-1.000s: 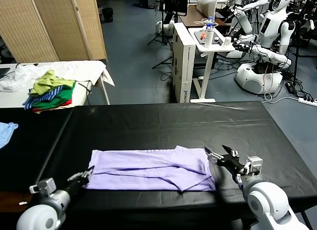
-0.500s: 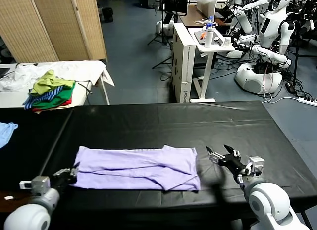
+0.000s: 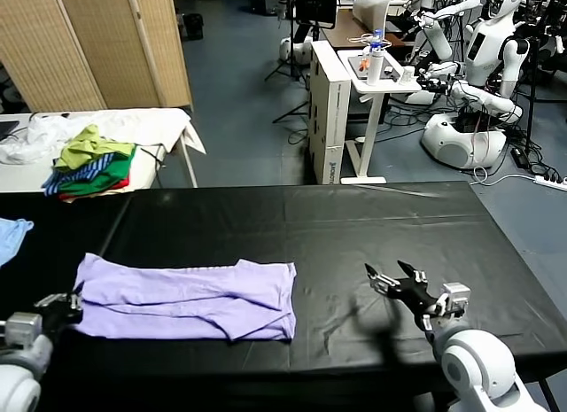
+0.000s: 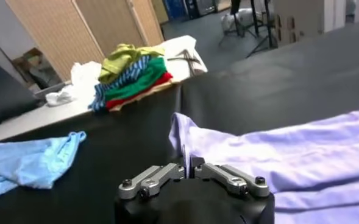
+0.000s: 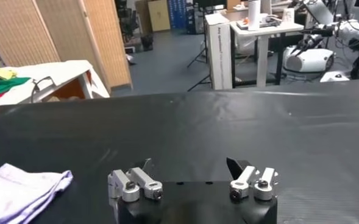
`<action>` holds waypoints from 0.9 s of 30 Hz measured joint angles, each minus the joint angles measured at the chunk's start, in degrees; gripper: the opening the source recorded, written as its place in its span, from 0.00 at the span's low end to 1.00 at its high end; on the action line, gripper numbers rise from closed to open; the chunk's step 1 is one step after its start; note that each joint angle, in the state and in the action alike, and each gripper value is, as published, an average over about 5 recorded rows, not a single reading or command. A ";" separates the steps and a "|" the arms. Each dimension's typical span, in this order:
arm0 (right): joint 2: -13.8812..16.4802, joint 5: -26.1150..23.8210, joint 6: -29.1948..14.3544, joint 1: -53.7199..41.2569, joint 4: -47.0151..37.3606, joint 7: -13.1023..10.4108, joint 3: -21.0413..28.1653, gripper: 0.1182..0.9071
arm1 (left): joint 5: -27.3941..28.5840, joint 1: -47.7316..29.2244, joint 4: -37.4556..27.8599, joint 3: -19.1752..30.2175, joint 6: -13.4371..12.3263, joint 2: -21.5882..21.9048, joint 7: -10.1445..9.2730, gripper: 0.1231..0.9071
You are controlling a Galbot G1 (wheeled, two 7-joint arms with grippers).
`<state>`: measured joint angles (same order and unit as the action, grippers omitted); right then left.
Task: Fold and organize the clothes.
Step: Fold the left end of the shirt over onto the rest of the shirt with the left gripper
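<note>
The clothes, one pale lavender T-shirt (image 3: 190, 297), lie folded into a long flat band on the left half of the black table (image 3: 372, 221). My left gripper (image 3: 69, 302) is at the shirt's left end, raised above the table near its front edge, shut on the cloth's edge. In the left wrist view the jaws (image 4: 188, 167) pinch the hem and the shirt (image 4: 289, 152) stretches away from them. My right gripper (image 3: 391, 283) hovers open over bare table, well right of the shirt, holding nothing. In the right wrist view it (image 5: 191, 165) is open and the shirt's corner (image 5: 21, 190) lies far off.
A light blue garment (image 3: 11, 235) lies on the table's far left, close to the shirt's left end. A pile of green, striped and red clothes (image 3: 89, 168) sits on a white side table behind. A white stand (image 3: 341, 111) and other robots are beyond the far edge.
My left gripper has moved left along the front edge, dragging the shirt with it across the table. The right gripper has stayed in place, open.
</note>
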<state>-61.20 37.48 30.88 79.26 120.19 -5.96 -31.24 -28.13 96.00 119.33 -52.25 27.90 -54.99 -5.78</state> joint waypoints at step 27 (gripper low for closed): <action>-2.50 -3.78 -0.41 4.36 0.16 0.05 -1.93 1.00 | -25.01 -10.88 11.79 23.18 8.39 -11.07 -10.17 0.08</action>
<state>-63.70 33.70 30.47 83.61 120.35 -5.91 -33.17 -53.14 85.12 131.12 -29.07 36.30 -66.06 -15.96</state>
